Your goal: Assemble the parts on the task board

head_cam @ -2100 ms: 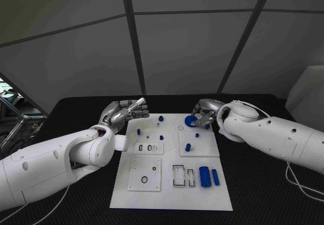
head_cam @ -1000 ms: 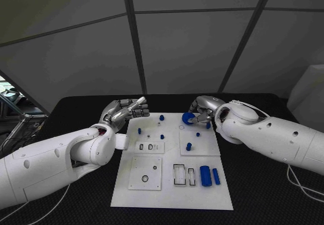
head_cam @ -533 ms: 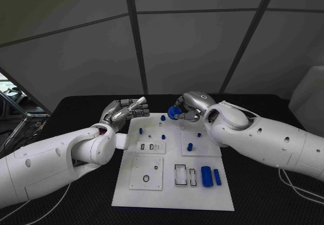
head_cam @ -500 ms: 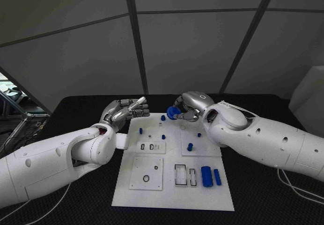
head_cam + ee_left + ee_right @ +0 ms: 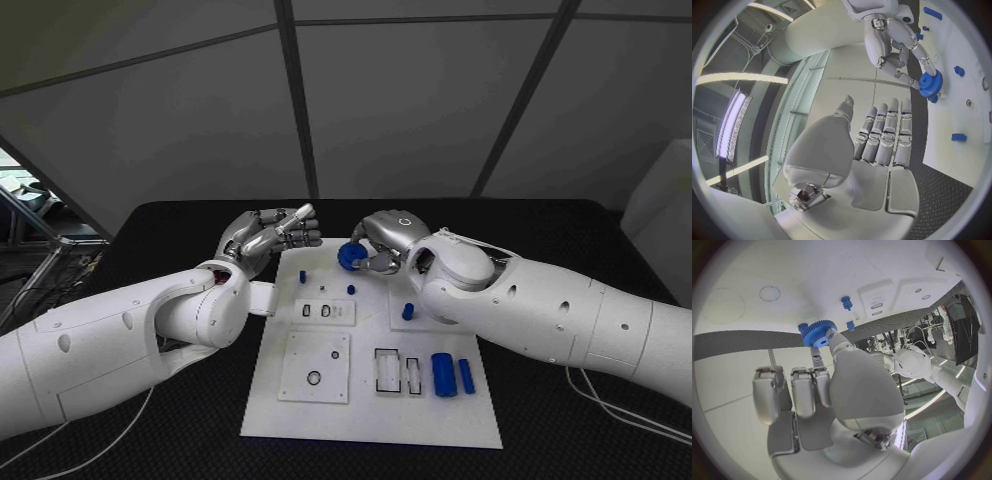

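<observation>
Task board (image 5: 368, 400), white, centre of the head view on the black table (image 5: 577, 230). Right hand (image 5: 378, 238) above the board's upper edge, pinching a blue gear (image 5: 351, 257) at its fingertips. Left hand (image 5: 268, 235) left of the board's upper corner, fingers straight, nothing held. Two blue cylinders (image 5: 451, 374) lie lower right on the board. Left wrist view: left hand (image 5: 879, 137) with fingers together, empty; gear (image 5: 931, 85) upper right, gripped by right hand (image 5: 898, 47). Right wrist view: right hand (image 5: 817, 385) holds the gear (image 5: 819, 333) at centre, over the board (image 5: 786, 270).
</observation>
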You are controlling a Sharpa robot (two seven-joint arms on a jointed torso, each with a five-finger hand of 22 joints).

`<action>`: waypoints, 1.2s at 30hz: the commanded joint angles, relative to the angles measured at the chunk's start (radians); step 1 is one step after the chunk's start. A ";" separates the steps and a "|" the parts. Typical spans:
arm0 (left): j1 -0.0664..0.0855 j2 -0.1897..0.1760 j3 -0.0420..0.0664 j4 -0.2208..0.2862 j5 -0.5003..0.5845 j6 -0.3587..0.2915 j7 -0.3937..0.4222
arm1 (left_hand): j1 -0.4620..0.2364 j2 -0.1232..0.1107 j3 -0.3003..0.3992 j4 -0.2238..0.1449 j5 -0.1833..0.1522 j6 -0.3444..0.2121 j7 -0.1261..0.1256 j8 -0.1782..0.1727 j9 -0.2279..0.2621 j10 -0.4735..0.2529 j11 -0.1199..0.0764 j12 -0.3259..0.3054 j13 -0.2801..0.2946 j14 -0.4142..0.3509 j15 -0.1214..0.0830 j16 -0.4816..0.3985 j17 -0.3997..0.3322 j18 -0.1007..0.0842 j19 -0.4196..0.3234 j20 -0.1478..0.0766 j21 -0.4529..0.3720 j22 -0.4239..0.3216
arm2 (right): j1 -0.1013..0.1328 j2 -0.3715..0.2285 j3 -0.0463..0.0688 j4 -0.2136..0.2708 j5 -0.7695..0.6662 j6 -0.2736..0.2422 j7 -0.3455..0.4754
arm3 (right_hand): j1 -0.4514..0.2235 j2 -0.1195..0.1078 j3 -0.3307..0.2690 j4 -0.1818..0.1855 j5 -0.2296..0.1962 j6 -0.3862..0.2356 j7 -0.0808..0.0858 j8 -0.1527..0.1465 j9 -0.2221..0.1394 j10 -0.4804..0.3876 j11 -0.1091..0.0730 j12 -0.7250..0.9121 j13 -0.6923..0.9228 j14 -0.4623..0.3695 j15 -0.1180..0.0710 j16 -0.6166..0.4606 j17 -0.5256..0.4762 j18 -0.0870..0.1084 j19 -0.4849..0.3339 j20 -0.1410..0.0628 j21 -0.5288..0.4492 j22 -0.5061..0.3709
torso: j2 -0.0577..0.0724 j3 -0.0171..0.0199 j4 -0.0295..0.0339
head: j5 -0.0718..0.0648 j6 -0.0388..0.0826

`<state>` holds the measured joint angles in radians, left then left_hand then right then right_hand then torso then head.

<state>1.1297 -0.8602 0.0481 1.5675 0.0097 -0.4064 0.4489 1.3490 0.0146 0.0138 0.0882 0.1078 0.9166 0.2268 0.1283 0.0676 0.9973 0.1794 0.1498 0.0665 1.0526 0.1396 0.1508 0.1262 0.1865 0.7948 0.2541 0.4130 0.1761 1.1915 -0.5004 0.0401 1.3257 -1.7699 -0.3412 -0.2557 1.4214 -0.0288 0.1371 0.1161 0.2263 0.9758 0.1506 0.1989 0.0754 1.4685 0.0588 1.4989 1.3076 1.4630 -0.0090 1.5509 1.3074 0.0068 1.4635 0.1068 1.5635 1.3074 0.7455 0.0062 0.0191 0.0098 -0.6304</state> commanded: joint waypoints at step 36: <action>0.002 0.003 0.001 0.002 -0.006 0.010 0.002 | 0.002 0.005 0.000 -0.006 0.001 -0.003 0.004 -0.004 -0.001 -0.007 0.001 -0.003 -0.001 -0.007 0.000 -0.007 0.001 -0.005 -0.007 -0.003 -0.004 -0.002 | -0.001 0.095 -0.005 -0.116 -0.036 0.093 0.009 | -0.075 -0.028 0.016 0.010 -0.035 -0.066 0.010 -0.104 -0.010 0.038 0.017 -0.022 0.173 0.099 0.012 0.004 0.223 -0.004 0.098 0.008 0.003 0.253 | -0.001 0.0026 -0.0013 | 0.012 -0.007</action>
<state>1.1300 -0.8581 0.0483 1.5679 0.0095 -0.4063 0.4483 1.3490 0.0146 0.0138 0.0882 0.1078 0.9166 0.2268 0.1283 0.0676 0.9973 0.1794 0.1498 0.0666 1.0526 0.1396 0.1509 0.1262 0.1866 0.7910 0.2503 0.4130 0.1762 1.1887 -0.4080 0.0352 1.2112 -1.7978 -0.2703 -0.2548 1.3468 -0.0498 0.1545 0.1241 0.1976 0.9155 0.1623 0.1000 0.0655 1.4648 0.0700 1.4829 1.3076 1.4668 -0.0052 1.5509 1.3079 0.0073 1.4659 0.1093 1.5635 1.3073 0.7449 0.0084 0.0179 0.0208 -0.6384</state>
